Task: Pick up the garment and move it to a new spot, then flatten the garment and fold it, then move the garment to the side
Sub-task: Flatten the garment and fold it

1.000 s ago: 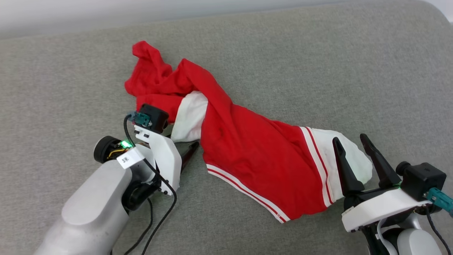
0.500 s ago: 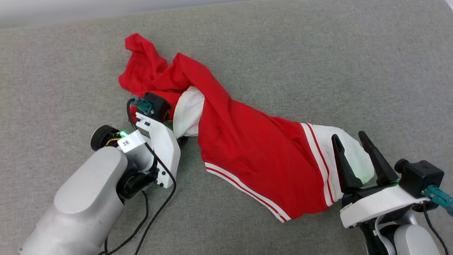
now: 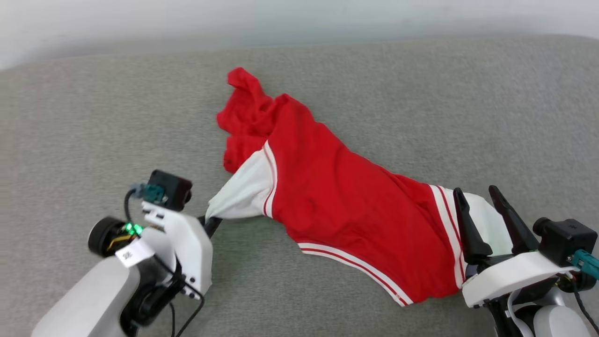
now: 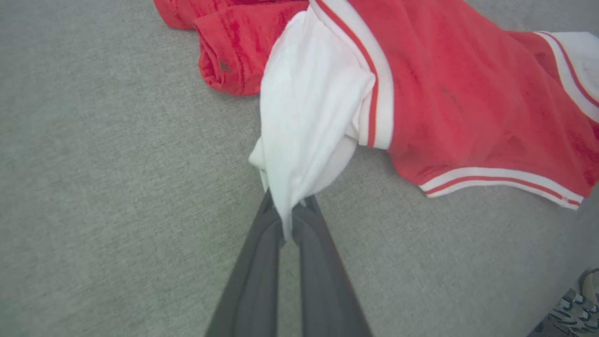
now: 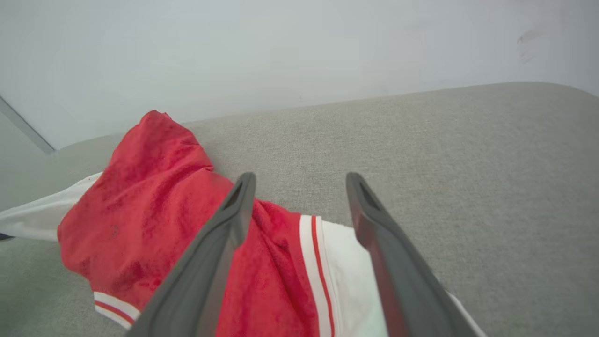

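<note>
**Left gripper [image 3: 213, 223] clamped on a sleeve [image 3: 243, 194], right gripper [image 3: 474, 189] apart at the other end**

We see the garment [image 3: 355, 206] lying crumpled on the grey surface [image 3: 93, 117]. It stretches in a slanting line from the middle, not far from the far edge, down toward the near right. Its red body faces up. The far end is bunched into loose red folds.

Our left gripper sits at the near left with its jaws together, pinched on the tip of one white sleeve. In the left wrist view the white cloth is squeezed between the two dark fingers [image 4: 255, 276] and widens out from them toward the red body. The sleeve is drawn into a narrow point at the grip. A red-and-white band [image 4: 374, 89] marks where it joins the body.

Our right gripper is at the near right with its jaws well apart and nothing held between them. In the head view its fingers stand in front of the second white sleeve [image 3: 484, 215] at the garment's near end. In the right wrist view a red-and-white stripe and the white cloth beside it lie in the gap between those fingers. We cannot tell whether the fingertips touch the cloth.

The striped hem [image 3: 355, 267] runs along the garment's near side, between the two grippers. A pale wall [image 5: 281, 47] rises behind the far edge of the surface.
</note>
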`<state>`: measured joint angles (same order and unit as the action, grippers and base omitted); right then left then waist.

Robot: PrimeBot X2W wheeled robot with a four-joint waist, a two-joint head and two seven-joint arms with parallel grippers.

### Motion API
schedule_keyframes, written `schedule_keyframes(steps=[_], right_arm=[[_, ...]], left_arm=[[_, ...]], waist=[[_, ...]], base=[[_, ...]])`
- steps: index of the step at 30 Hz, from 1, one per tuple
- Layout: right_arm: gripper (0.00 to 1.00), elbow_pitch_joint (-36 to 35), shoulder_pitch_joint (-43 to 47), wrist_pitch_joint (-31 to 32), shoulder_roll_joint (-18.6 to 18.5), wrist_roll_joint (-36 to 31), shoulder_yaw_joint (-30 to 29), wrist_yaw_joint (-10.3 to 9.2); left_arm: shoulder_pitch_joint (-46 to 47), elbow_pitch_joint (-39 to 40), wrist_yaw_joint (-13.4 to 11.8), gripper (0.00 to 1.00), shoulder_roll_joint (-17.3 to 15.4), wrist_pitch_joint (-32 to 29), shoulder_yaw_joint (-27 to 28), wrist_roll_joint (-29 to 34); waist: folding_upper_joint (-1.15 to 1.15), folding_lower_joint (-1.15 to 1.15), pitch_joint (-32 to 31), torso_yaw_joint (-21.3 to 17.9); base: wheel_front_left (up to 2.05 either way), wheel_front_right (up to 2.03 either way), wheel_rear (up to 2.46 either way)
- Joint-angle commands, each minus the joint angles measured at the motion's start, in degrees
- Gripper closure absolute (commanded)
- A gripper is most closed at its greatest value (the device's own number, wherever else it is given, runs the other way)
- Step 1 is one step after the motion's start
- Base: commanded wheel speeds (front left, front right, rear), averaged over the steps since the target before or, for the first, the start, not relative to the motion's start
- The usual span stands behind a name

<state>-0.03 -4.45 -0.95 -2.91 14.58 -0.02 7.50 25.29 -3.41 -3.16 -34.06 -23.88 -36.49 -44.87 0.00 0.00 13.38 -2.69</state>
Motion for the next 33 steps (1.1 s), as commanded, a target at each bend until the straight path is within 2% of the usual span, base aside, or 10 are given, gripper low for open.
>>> schedule_keyframes(steps=[1,6,11,14,20,21,22,23,24,33], right_arm=[[0.0,-0.56,0.6,0.35,0.05,-0.55,-0.26,-0.02],[0.0,-1.54,1.76,1.37,0.05,-1.03,-1.1,-0.02],[0.0,-2.54,3.05,2.43,0.05,-1.32,-1.86,-0.02],[0.0,-2.84,3.85,2.93,0.05,-1.41,-1.81,-0.02],[0.0,-3.5,5.01,3.69,0.05,-1.59,-1.68,-0.02],[0.0,-3.59,5.1,3.82,0.05,-1.62,-1.75,-0.02],[0.0,-3.71,5.32,3.93,0.04,-1.63,-1.83,-0.02],[0.0,-3.83,5.57,4.19,0.05,-1.69,-1.94,-0.02],[0.0,-3.98,5.78,4.39,0.05,-1.72,-1.96,-0.02],[0.0,-5.29,7.5,5.8,0.05,-1.8,-2.3,-0.02]], left_arm=[[-2.58,1.88,-1.53,1.0,-1.03,0.51,0.86,-0.71],[-10.1,5.28,-6.24,1.0,-3.56,1.3,3.48,-3.28],[-17.87,5.51,-9.39,1.0,-4.77,2.69,5.86,-6.71],[-22.08,4.25,-10.47,1.0,-4.39,3.81,6.8,-8.95],[-25.98,1.55,-9.84,1.0,-2.27,5.77,6.62,-11.16],[-25.76,0.92,-9.66,0.93,-1.78,6.86,6.76,-10.77],[-25.65,0.12,-9.42,0.66,-1.29,7.37,6.58,-10.75],[-25.47,-0.52,-9.31,0.51,-0.67,8.01,6.39,-10.54],[-24.87,-1.04,-9.26,0.0,-0.22,9.03,6.46,-9.87],[-22.12,-1.74,-10.4,0.0,1.16,21.11,9.18,-4.42]], waist=[[0.0,0.0,-2.0,2.16],[0.0,0.0,-3.76,4.35],[0.0,0.0,-5.08,5.71],[0.0,0.0,-5.87,5.86],[0.0,0.0,-6.79,5.61],[0.0,0.0,-7.02,5.63],[0.0,0.0,-7.36,5.68],[0.0,0.0,-7.7,5.75],[0.0,0.0,-8.03,5.79],[0.0,0.0,-11.24,5.85]], base=[[0.0,0.0,0.0],[0.0,0.0,0.0],[0.0,0.0,0.0],[0.0,0.0,0.0],[0.0,0.0,0.0],[0.0,0.0,0.0],[0.0,0.0,0.0],[0.0,0.0,0.0],[0.0,0.0,0.0],[0.0,0.0,0.0]])
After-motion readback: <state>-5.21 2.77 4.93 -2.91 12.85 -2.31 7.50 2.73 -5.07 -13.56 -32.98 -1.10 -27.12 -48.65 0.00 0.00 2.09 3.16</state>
